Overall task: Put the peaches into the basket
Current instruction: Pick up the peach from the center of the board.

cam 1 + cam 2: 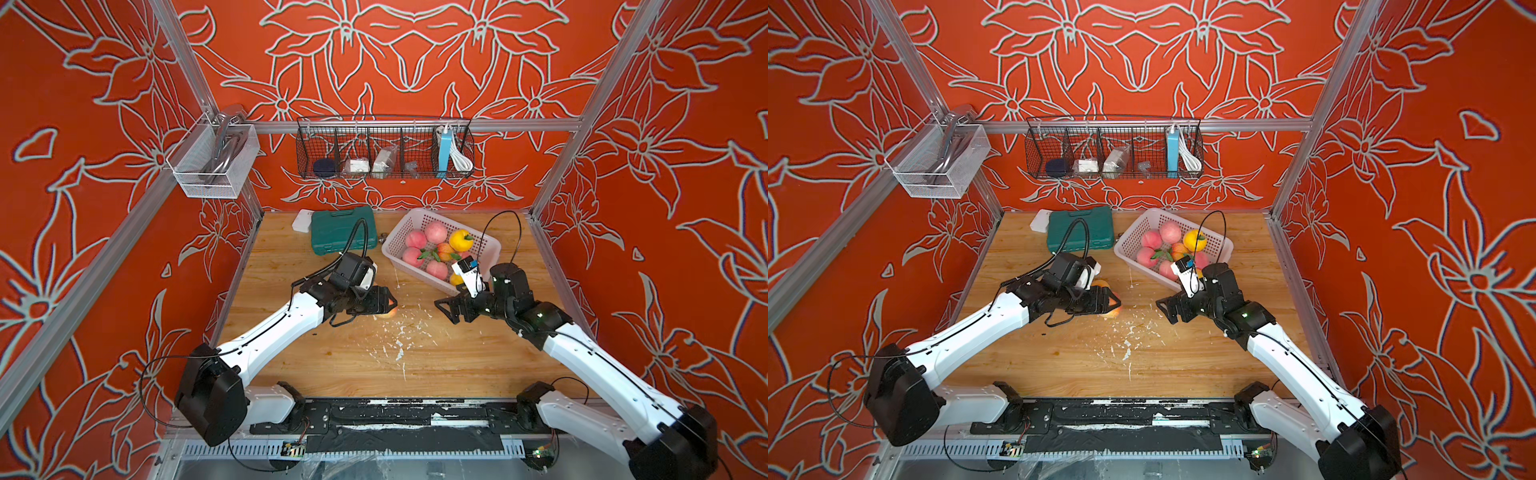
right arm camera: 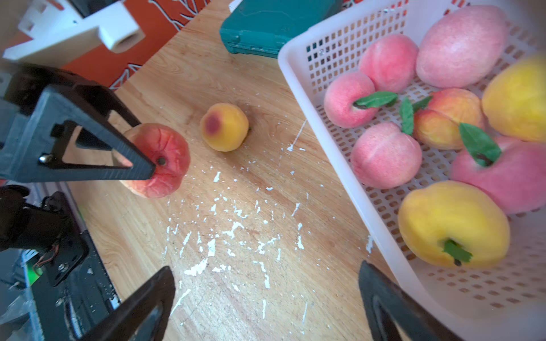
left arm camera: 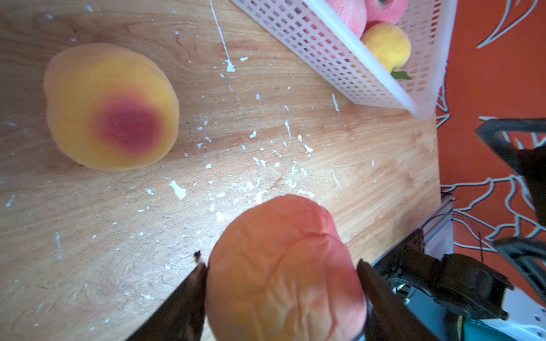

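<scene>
**Bench** point(image 1: 374, 374): wooden, flecked with white, filling the lower middle of both top views.

**Basket** point(image 1: 398, 237): white and perforated, set askew just right of frame centre. It holds several pink, yellow-orange and yellow peaches point(image 1: 415, 240).

**Green case** point(image 1: 340, 228): lies left of the basket, near it, at the bench's upper edge in frame.

**Left pincer** point(image 3: 280, 265): left of centre, clamped on a reddish-orange peach point(image 2: 172, 144), one finger on each side. Whether the fruit rests on the bench cannot be told.

**Right pincer** point(image 1: 445, 311): below the basket in frame, jaws wide apart and holding nothing.

**Yellow-orange peach** point(image 2: 224, 127): marked with a red spot, it rests loose on the bench near the clamped fruit, outside the basket.
</scene>
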